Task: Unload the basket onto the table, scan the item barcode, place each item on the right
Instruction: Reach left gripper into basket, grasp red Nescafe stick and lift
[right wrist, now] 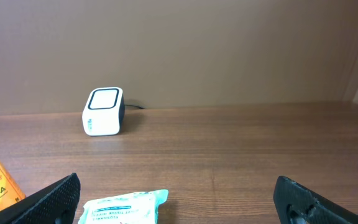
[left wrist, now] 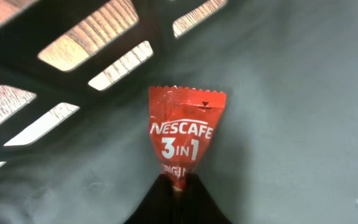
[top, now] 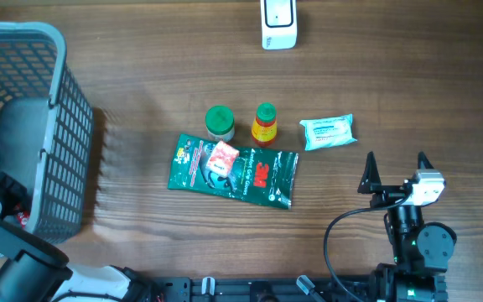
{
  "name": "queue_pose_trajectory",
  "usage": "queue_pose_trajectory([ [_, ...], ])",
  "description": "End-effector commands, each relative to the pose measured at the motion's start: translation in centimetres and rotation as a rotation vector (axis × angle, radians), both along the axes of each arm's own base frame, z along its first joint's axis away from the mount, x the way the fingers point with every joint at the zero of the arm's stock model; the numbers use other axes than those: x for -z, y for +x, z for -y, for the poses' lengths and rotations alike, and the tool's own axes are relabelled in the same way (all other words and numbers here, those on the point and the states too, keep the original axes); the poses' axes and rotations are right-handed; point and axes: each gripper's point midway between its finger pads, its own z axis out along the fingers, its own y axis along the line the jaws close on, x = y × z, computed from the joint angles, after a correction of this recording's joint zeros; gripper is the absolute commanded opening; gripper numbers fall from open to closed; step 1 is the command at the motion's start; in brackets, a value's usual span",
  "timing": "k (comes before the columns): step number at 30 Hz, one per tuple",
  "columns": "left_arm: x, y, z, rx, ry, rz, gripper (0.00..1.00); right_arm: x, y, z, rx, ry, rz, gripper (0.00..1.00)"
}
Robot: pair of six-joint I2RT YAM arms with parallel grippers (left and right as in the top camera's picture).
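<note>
In the left wrist view my left gripper (left wrist: pixel 178 188) is shut on the lower end of a red Nescafe 3-in-1 sachet (left wrist: pixel 184 134). The sachet is just above the grey floor of the basket (left wrist: pixel 291 124). From overhead the left arm reaches in at the basket's (top: pixel 23 126) near corner, where a bit of red (top: pixel 23 220) shows. The white barcode scanner (top: pixel 278 23) stands at the table's far edge, its face visible in the right wrist view (right wrist: pixel 103 111). My right gripper (top: pixel 395 163) hangs open and empty at the front right, nearer to me than a tissue pack (right wrist: pixel 123 208).
On the table's middle lie a green pouch (top: pixel 233 172) with a small red-white sachet (top: pixel 223 158) on it, a green-lidded jar (top: pixel 220 122), a sauce bottle (top: pixel 264 124) and the tissue pack (top: pixel 328 132). The basket's slatted wall (left wrist: pixel 73 68) rises close to the left gripper.
</note>
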Motion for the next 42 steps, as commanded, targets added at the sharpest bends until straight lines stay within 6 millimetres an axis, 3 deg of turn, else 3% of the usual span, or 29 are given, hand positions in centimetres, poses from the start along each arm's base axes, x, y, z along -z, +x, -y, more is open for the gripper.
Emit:
queue_pose_trajectory([
  [1,5.3,-1.0,5.2,0.036,-0.239,-0.019,0.04,-0.1,0.0,0.0,-0.003,0.011,0.004,1.0],
  [5,2.4,3.1,5.2,0.12,-0.259,0.162,0.04,-0.1,0.0,0.0,-0.002,0.011,0.004,1.0],
  [10,-6.7,9.3,3.0,0.151,-0.17,0.396,0.04,-0.1,0.0,0.0,-0.002,0.011,0.004,1.0],
  [13,-13.9,12.6,3.4,0.257,-0.059,0.513,0.04,-0.1,0.0,0.0,-0.002,0.011,0.004,1.0],
  [14,-15.5,13.2,3.6,0.278,-0.03,0.534,0.04,-0.1,0.0,0.0,-0.002,0.011,0.004,1.0],
  [17,-24.6,15.8,6.0,0.391,0.112,0.658,0.04,-0.1,0.0,0.0,-0.002,0.011,0.004,1.0],
  [20,-31.5,16.9,9.3,0.424,0.154,0.794,0.04,-0.1,0.0,0.0,-0.002,0.011,0.004,1.0],
  [23,-38.1,17.7,15.6,0.55,0.176,0.969,0.04,-0.1,0.0,0.0,-0.002,0.011,0.004,1.0],
  [25,-40.6,17.7,20.1,0.657,0.179,1.033,0.04,-0.1,0.0,0.0,-0.002,0.011,0.004,1.0],
  [28,-42.0,17.5,27.0,0.813,0.129,1.069,0.04,-0.1,0.0,0.0,-0.002,0.011,0.004,1.0],
  [30,-40.8,17.3,31.7,0.909,0.032,1.037,0.04,-0.1,0.0,0.0,-0.002,0.011,0.004,1.0],
  [31,-39.9,17.2,33.5,0.955,0.003,1.007,0.04,-0.1,0.0,0.0,-0.002,0.011,0.004,1.0],
  [33,-36.2,16.6,38.9,1.121,-0.072,0.877,0.04,-0.1,0.0,0.0,-0.002,0.011,0.004,1.0],
  [37,-31.4,14.8,45.9,1.338,-0.099,0.695,0.04,-0.1,0.0,0.0,-0.002,0.011,0.004,1.0],
  [40,-29.2,13.2,50.9,1.472,-0.122,0.617,0.04,-0.1,0.0,0.0,-0.002,0.011,0.004,1.0],
  [42,-26.8,11.5,55.2,1.616,-0.123,0.545,0.04,-0.1,0.0,0.0,-0.003,0.011,0.004,1.0],
])
